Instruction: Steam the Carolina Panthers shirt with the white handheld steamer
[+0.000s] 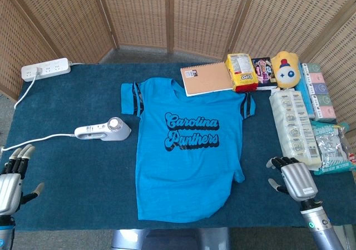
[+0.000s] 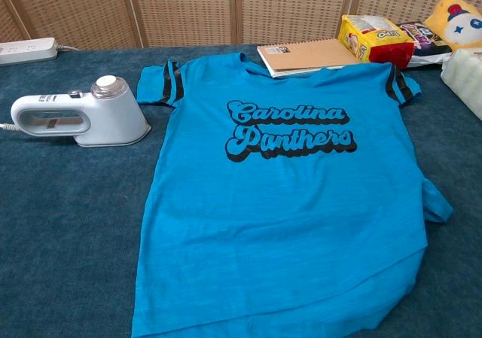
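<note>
A blue Carolina Panthers shirt lies flat on the blue tablecloth, collar toward the far side. The white handheld steamer stands on its base just left of the shirt's sleeve, its cord trailing off to the left. My left hand hovers at the near left corner, fingers apart and holding nothing, well short of the steamer. My right hand is at the near right, to the right of the shirt's hem, fingers spread and empty. Neither hand shows in the chest view.
A white power strip lies at the far left. A spiral notebook, a yellow snack bag, a yellow plush toy and several packaged goods line the far and right edges of the table.
</note>
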`<control>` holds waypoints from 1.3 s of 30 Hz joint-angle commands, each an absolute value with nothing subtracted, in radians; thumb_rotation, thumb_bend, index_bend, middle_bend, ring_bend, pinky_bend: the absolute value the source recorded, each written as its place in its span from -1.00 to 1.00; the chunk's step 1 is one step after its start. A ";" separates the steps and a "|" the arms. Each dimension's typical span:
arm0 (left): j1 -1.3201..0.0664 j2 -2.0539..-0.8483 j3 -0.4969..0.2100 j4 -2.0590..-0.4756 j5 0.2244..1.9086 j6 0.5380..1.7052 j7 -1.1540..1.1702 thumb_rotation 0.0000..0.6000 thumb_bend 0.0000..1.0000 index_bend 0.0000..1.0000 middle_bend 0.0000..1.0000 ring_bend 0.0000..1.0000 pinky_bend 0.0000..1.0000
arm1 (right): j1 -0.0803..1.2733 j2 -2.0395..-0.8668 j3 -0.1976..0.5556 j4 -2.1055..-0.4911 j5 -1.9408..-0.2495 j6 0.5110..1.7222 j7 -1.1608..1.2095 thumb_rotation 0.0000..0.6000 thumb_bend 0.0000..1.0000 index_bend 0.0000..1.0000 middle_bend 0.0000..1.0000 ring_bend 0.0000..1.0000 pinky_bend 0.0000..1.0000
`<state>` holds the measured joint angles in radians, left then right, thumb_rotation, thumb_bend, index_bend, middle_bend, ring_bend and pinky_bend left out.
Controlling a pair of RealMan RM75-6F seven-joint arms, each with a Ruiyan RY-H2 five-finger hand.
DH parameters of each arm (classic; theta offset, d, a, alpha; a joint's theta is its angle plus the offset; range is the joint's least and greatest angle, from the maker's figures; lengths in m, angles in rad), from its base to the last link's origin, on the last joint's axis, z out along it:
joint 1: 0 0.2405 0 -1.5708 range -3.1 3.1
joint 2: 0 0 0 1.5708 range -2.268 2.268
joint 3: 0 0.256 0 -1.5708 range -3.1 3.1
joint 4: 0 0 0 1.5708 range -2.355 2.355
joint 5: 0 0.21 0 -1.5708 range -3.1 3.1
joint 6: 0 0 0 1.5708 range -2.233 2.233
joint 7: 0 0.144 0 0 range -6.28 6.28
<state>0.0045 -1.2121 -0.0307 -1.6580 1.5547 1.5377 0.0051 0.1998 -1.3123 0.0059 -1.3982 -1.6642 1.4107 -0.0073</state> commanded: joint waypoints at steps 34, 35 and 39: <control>-0.130 -1.153 -0.052 -1.806 1.557 1.410 0.117 1.00 -0.52 -0.99 -0.83 -0.94 -0.62 | 0.411 -1.317 -0.007 -1.603 -1.635 1.063 -0.293 1.00 -0.48 -0.47 -0.40 -0.41 -0.30; -0.131 -1.152 -0.051 -1.807 1.557 1.410 0.118 1.00 -0.52 -0.99 -0.84 -0.94 -0.62 | 0.412 -1.317 -0.007 -1.605 -1.631 1.059 -0.296 1.00 -0.48 -0.45 -0.40 -0.41 -0.30; -0.132 -1.153 -0.047 -1.808 1.553 1.408 0.120 1.00 -0.52 -0.99 -0.83 -0.94 -0.63 | 0.420 -1.321 -0.013 -1.599 -1.612 1.036 -0.311 1.00 -0.48 -0.39 -0.40 -0.41 -0.30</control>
<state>-0.1322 -1.1527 -0.0475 -1.8081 1.5535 1.4083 0.1196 0.4166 -1.3195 -0.0109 -1.6014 -1.6172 1.0421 -0.3064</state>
